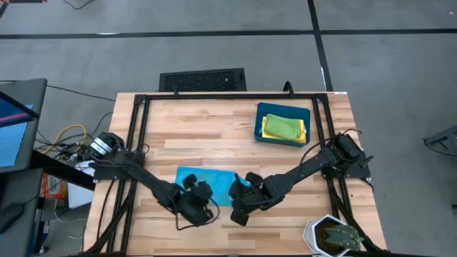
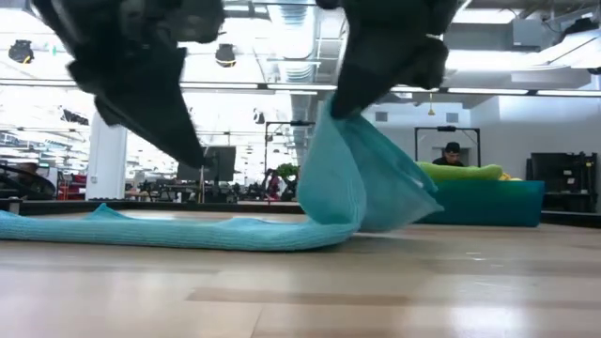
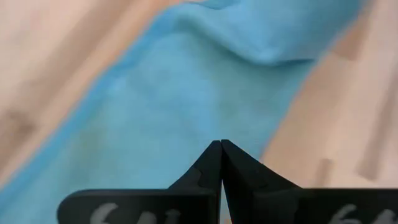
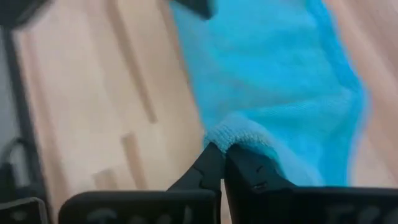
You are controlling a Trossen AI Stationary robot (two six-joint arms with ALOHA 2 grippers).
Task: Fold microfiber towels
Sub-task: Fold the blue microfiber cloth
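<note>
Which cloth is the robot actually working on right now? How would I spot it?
Look at the wooden table, near its front edge between the two arms. There lies the light blue towel, one edge lifted by the right pincer. Unlike the green and yellow towels, it is outside the teal bin.

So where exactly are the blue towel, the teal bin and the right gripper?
Blue towel [image 1: 203, 180]: high view, flat middle part.
Teal bin [image 1: 283, 140]: high view, near rim.
Right gripper [image 4: 221, 150]: right wrist view, fingertips pinching the towel's edge.
</note>
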